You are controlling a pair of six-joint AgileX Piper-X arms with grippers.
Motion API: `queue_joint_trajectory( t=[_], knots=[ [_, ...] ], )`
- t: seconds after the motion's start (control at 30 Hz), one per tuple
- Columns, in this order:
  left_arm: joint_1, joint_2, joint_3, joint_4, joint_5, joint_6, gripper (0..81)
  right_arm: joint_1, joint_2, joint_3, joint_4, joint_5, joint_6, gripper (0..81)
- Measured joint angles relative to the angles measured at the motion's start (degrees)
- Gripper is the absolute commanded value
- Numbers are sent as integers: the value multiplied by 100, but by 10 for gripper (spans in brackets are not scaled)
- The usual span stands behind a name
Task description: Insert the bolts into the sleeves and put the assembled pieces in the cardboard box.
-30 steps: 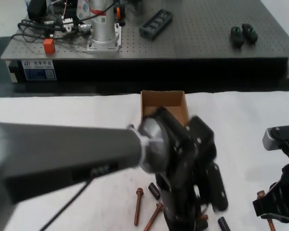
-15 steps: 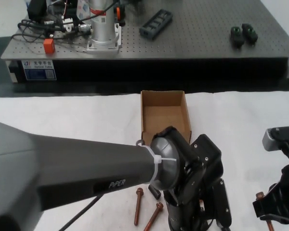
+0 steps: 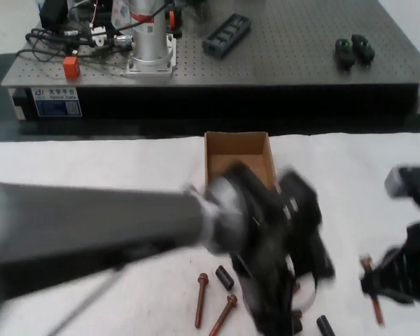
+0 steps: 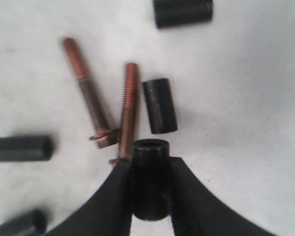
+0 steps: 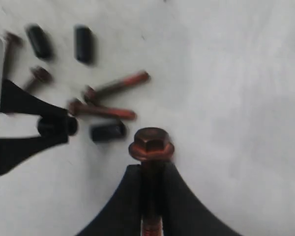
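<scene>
Left gripper [image 4: 150, 164]: fingers closed to the width of a black cylindrical sleeve [image 4: 150, 191], which is clamped between them with its open end facing outward, over the white cloth-covered surface [image 4: 246, 98]

Right gripper [image 5: 151, 169]: narrowed onto the shank of a copper-coloured flanged hex-head bolt [image 5: 151, 146]; the head stands clear of the fingertips and the threaded end is cut off at the frame edge; in the high view this gripper sits well apart from the box

Loose stock on the surface near the left gripper:
- first loose bolt [image 4: 86, 93] and second loose bolt [image 4: 129, 105], heads close together, the second's head partly hidden behind a finger
- loose sleeve A [image 4: 160, 105], just beside the second loose bolt and apart from the held sleeve
- loose sleeve B [image 4: 183, 12], cut off by the frame edge
- loose sleeve C [image 4: 23, 148], lying whole
- loose sleeve D [image 4: 19, 223], cut off and hard to make out

Brown cardboard box [image 3: 208, 157]: open-topped, on the surface beyond the grey left arm [image 3: 91, 224]; the blurred arm covers its near wall
</scene>
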Motion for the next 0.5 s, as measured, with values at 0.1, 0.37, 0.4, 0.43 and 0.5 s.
queue_joint_trajectory(
  t=[0.1, 0.37, 0.4, 0.43, 0.5],
  knots=[
    [318, -1041, 711, -652, 351, -947, 6, 0, -563, 303, -1401, -1139, 1041, 3],
    [482, -3055, 3405, -4139, 2018, -3151, 6, 668, -1026, 1038, -5081, -1784, 3182, 3],
    [482, -3176, 3536, -4433, 2127, -3351, 6, 835, -992, 1075, -5495, -1807, 3447, 3],
    [482, -3257, 3619, -4607, 2197, -3500, 6, 971, -958, 1090, -5843, -1817, 3671, 3],
    [482, -3407, 3680, -4852, 2260, -3686, 6, 1426, -829, 1089, -6482, -1816, 3980, 3]
  ],
)
